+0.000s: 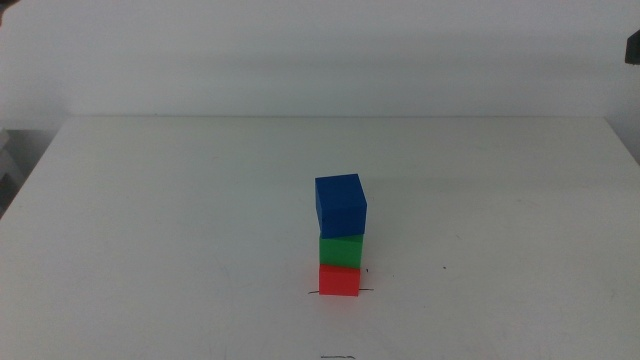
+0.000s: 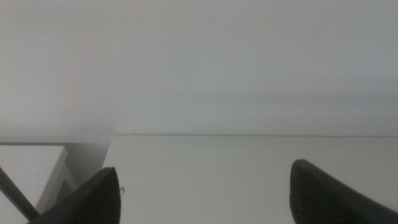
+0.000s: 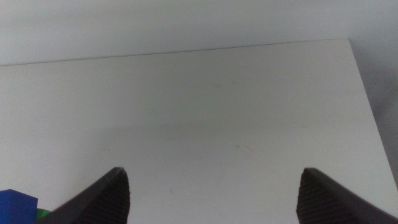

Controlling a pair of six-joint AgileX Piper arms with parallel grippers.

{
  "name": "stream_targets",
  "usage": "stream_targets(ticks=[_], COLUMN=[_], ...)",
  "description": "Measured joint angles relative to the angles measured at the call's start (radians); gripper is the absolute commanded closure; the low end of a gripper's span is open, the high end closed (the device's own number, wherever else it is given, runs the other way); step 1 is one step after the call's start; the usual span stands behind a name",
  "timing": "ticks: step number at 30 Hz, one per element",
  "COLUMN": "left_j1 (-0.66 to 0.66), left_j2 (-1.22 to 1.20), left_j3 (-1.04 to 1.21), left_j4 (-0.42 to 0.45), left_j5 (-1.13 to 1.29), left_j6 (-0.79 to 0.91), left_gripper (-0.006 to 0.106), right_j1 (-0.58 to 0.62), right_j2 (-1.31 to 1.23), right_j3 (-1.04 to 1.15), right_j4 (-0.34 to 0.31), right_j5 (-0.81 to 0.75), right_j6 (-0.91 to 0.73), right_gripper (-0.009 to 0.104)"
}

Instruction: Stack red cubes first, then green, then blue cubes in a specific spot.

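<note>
Matte, plain faces on red cube (image 1: 339, 281), green cube (image 1: 340, 249) and blue cube (image 1: 340, 205). Smooth, matte white desk (image 1: 180, 220). Dark, finely textured, rubbery-looking pads on left tool (image 2: 205, 196) and right tool (image 3: 214, 199).

— Stacked? 
— Yes: red cube (image 1: 339, 281) at the bottom, flat on the table, sitting right on the black pen line (image 1: 313, 293), whose ends poke out on either side of it. 
— And above? 
— Green cube (image 1: 340, 249) resting on the red, roughly square with it. Dark blue cube (image 1: 340, 204) on top, upright but turned a little and sitting slightly off-centre against the green. 
— All alike? 
— Same size, plain, matte. 
— Seen anywhere else? 
— Just a corner of the blue (image 3: 17, 206) and a sliver of the green (image 3: 42, 214) at the edge of the right wrist view, touching each other.
</note>
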Motion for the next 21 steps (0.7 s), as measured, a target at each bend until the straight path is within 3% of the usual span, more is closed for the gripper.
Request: stream_targets(ticks=[11, 17, 21], left_j1=[0.036, 0.172, 0.183], left_j2=[-0.124, -0.292, -0.434], left_j3=[0.198, 0.407, 0.552], left_j4=[-0.080, -0.130, -0.168], left_j5=[-0.006, -0.008, -0.033], left_j6=[0.000, 0.000, 0.000], left_gripper=[0.007, 0.007, 0.007], right_j1=[-0.001, -0.001, -0.001], right_j2=[-0.009, -0.115, -0.246], right_j3=[0.027, 0.242, 0.462], right_j4=[0.000, 0.057, 0.068], right_j5=[-0.034, -0.323, -0.533], right_j6=[0.000, 0.000, 0.000], right_gripper=[0.005, 0.005, 0.005])
